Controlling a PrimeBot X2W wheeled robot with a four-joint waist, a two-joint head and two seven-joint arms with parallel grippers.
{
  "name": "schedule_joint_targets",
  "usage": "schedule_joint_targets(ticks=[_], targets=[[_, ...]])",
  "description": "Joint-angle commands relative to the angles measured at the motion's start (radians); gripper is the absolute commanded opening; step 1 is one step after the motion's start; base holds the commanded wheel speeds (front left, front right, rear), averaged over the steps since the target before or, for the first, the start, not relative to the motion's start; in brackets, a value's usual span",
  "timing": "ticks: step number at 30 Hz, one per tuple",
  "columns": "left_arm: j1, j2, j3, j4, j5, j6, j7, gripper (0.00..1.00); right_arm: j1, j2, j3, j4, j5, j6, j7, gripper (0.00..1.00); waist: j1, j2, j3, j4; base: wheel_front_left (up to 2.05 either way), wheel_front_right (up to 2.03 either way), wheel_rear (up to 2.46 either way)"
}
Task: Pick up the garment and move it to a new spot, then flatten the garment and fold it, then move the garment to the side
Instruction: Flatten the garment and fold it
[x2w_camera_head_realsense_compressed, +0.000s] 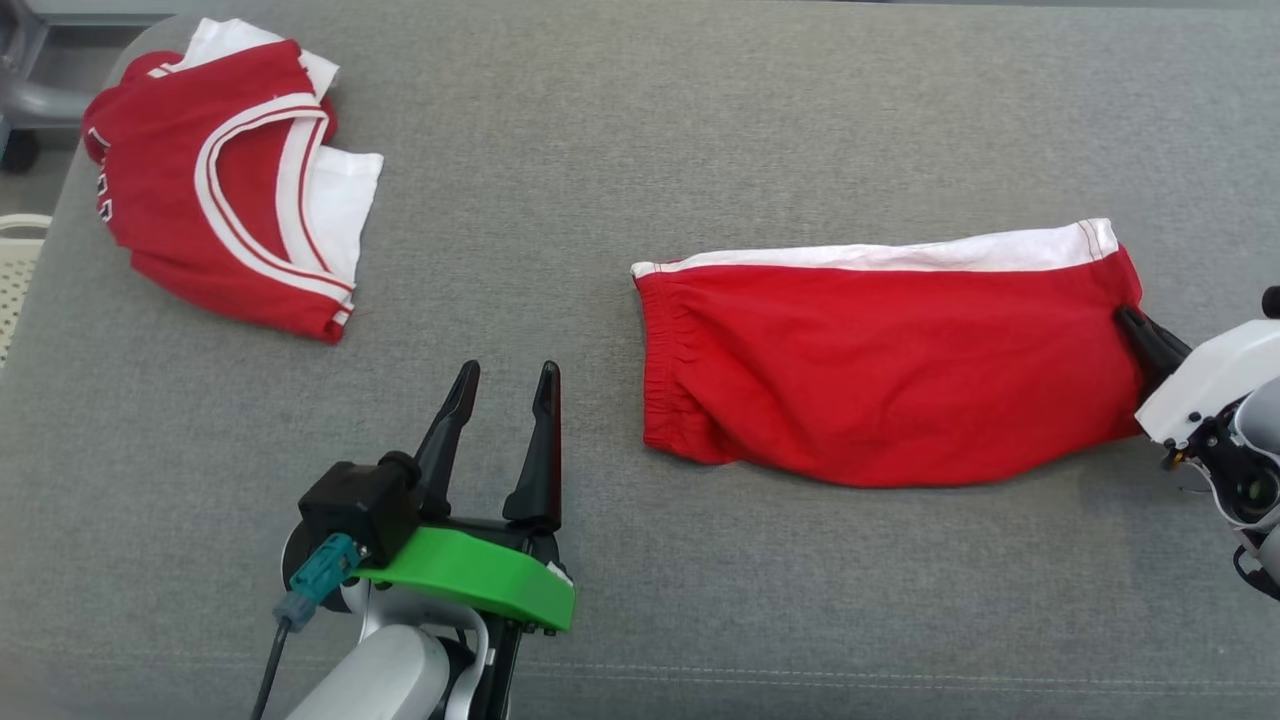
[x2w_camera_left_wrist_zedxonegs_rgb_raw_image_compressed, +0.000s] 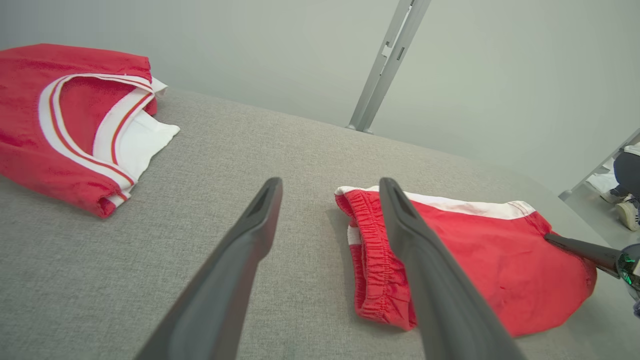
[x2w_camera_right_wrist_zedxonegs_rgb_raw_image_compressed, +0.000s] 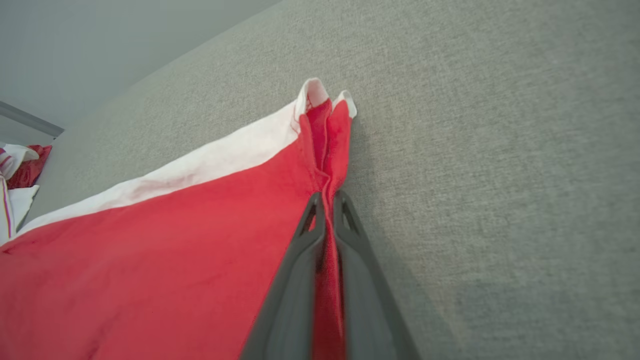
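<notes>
The grey padded surface carried the red shorts, flat and right of centre, with a folded jersey at far left. The right gripper pinched the shorts' right edge. The left gripper stood spread and empty, near left. Folding was judged in hand; the next move called for carrying the pinched edge leftward over the waistband.

One shorts, one jersey, two pincers

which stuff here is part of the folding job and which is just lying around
In the job:
red shorts
right claw, shut on the shorts' edge
left claw, open, near the shorts

Lying about:
red jersey, folded at the far left
pale basket, past the left edge
</notes>
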Motion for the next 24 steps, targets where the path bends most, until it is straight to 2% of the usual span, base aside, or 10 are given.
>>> schedule_joint_targets(ticks=[1, 10, 24], targets=[[0.013, 0.013, 0.003, -0.007, 0.006, -0.004, 0.001, 1.0, 0.021, 0.001, -0.006, 0.0, 0.004, -0.001, -0.024, 0.0, 0.0, -0.0001, -0.018, -0.048, 0.0, 0.0, 0.0], [0.022, 0.029, 0.008, -0.007, 0.025, 0.014, -0.004, 1.0, 0.077, 0.052, -0.029, 0.031, -0.013, -0.001, -0.151, 0.0, 0.0, -0.0001, -0.038, -0.096, 0.0, 0.0, 0.0], [0.033, 0.032, 0.011, -0.002, 0.007, 0.018, 0.0, 1.0, 0.026, 0.092, -0.039, 0.041, -0.029, -0.001, -0.159, 0.0, 0.0, -0.0001, -0.061, -0.092, 0.0, 0.0, 0.0]])
